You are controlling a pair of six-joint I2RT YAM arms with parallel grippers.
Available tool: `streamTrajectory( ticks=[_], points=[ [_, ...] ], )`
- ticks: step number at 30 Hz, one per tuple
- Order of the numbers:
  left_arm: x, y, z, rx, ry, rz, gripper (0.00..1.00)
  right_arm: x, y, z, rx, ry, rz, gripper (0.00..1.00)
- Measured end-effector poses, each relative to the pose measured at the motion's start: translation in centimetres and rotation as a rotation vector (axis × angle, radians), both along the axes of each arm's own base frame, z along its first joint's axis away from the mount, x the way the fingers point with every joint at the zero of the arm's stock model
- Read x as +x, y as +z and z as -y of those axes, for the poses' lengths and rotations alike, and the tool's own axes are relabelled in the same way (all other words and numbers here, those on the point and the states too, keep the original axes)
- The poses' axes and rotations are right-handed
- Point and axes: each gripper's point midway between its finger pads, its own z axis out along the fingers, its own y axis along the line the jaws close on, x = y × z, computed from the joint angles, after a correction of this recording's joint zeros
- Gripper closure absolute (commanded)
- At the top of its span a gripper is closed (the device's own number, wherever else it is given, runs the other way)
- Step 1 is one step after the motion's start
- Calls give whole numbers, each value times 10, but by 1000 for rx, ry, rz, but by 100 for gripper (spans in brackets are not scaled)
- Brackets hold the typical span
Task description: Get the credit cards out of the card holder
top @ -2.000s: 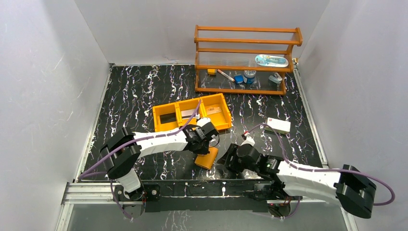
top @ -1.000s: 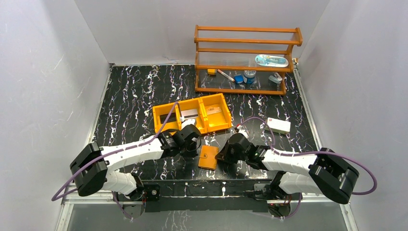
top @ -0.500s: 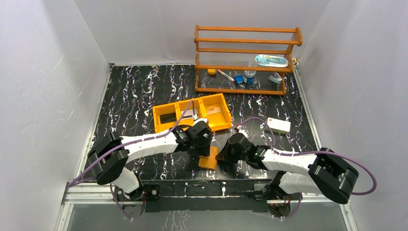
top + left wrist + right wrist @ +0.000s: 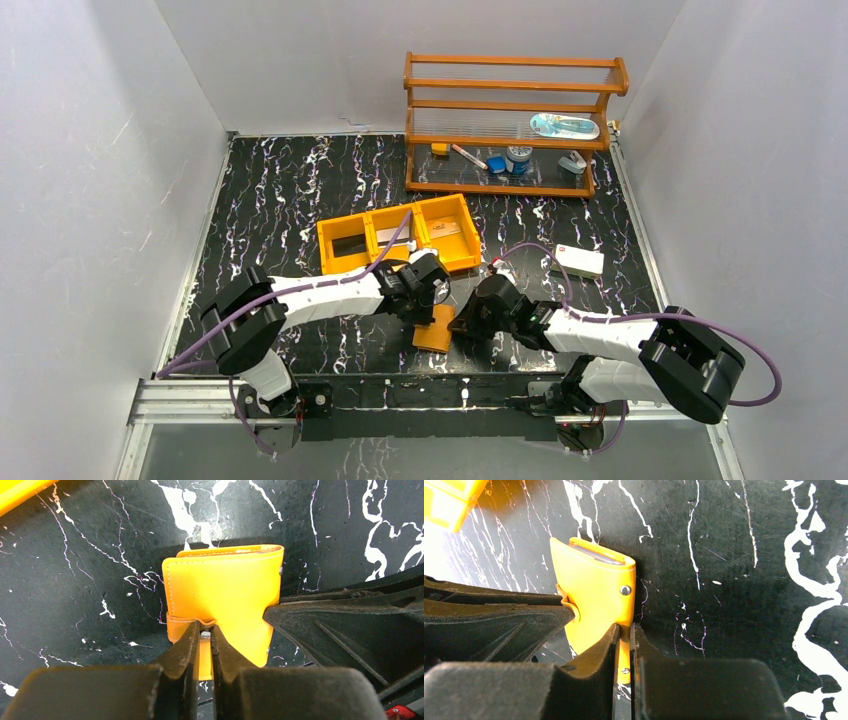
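The card holder (image 4: 433, 330) is an orange folded wallet lying closed on the black table near the front edge. In the left wrist view, my left gripper (image 4: 204, 628) is shut on the snap tab (image 4: 177, 627) at the left edge of the card holder (image 4: 225, 585). My right gripper (image 4: 625, 628) is shut on the wallet's right edge (image 4: 596, 592). From above, the left gripper (image 4: 430, 303) and right gripper (image 4: 464, 323) flank it. A grey card edge (image 4: 595, 553) shows at its far open end. Other credit cards (image 4: 391, 236) lie in the tray.
An orange three-compartment tray (image 4: 324, 250) sits just behind the wallet. A white box (image 4: 580, 261) lies to the right. A wooden shelf rack (image 4: 510, 120) with small items stands at the back right.
My left gripper came in from the left of the wallet, opened, and closed on the snap tab. The right gripper closed on the wallet's right edge.
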Motion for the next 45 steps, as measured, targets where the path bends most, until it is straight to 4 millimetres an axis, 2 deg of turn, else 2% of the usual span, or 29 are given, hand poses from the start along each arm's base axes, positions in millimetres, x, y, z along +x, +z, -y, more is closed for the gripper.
streamTrajectory(
  ticks=[12, 17, 19, 23, 25, 27, 29, 31, 33, 35, 36, 39, 41, 43, 45],
  points=[
    [-2, 5, -11, -27, 59, 40, 100, 1, 4, -3, 31, 14, -10, 89],
    [-16, -9, -55, 96, 81, 29, 100, 3, 0, 2, 11, 4, -14, 90],
    [-20, -10, -65, 121, 85, 25, 100, 3, -1, 2, 8, 5, -15, 89],
    [-19, -3, -66, 105, 83, 40, 64, 4, -2, 3, 4, 8, -14, 88],
    [-16, 2, -61, 92, 74, 49, 51, 4, -1, 3, 1, 8, -14, 88],
    [-10, 12, -49, 59, 61, 67, 46, 4, -1, 3, -2, 11, -12, 88],
    [-2, 25, -32, 20, 44, 85, 46, 4, -2, 4, -6, 12, -13, 88],
    [9, 35, -9, -18, 14, 100, 49, 4, -2, 4, -9, 11, -15, 88],
    [15, 28, 12, -18, -26, 81, 55, 4, -1, 4, -11, 13, -14, 87],
    [9, 1, 7, 55, -46, 26, 57, 4, -1, 4, -11, 15, -12, 88],
    [9, -4, 7, 69, -48, 16, 57, 5, 0, 4, -10, 14, -11, 87],
    [8, -3, 6, 70, -49, 11, 84, 5, 0, 4, -9, 13, -11, 88],
    [7, -4, 2, 89, -59, 6, 95, 6, 0, 4, -10, 11, -12, 88],
    [8, -1, 5, 93, -67, 6, 100, 6, 0, 4, -9, 11, -12, 88],
    [7, -2, 5, 101, -78, 6, 100, 6, 0, 5, -11, 10, -14, 87]
  ],
)
